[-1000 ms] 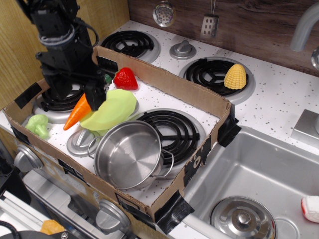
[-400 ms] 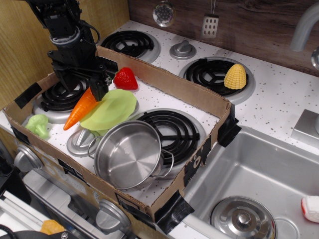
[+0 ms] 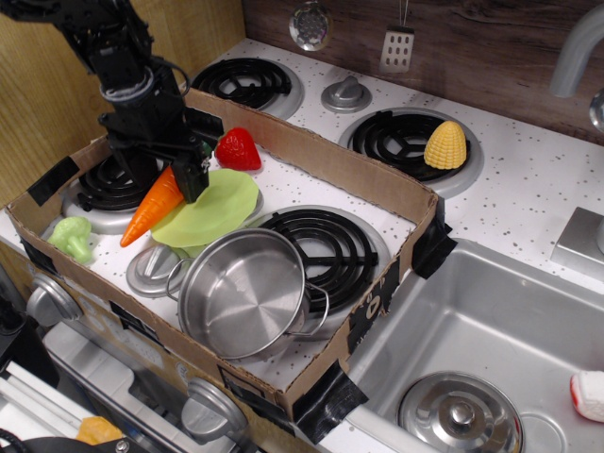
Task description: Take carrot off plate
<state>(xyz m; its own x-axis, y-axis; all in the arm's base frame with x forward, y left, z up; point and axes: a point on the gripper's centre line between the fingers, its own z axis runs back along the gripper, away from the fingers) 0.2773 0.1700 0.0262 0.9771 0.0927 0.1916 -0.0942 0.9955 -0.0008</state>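
The orange carrot [image 3: 153,208] lies slanted, its tip pointing down-left over the left burner and its thick end at the left rim of the lime-green plate [image 3: 215,209]. The plate sits inside the cardboard box, partly resting on a grey stove knob and touching the steel pot. My black gripper [image 3: 187,172] comes down from the upper left and its fingers close around the carrot's thick green-topped end, which they mostly hide.
A steel pot [image 3: 243,293] stands just in front of the plate. A red strawberry [image 3: 238,149] lies behind it and green broccoli [image 3: 74,236] sits at the left. The cardboard box wall [image 3: 321,156] surrounds them. A corn cob [image 3: 445,144] is on the back right burner.
The plate has not moved. My gripper has shifted slightly down and to the right, and the carrot's thick end moved with it.
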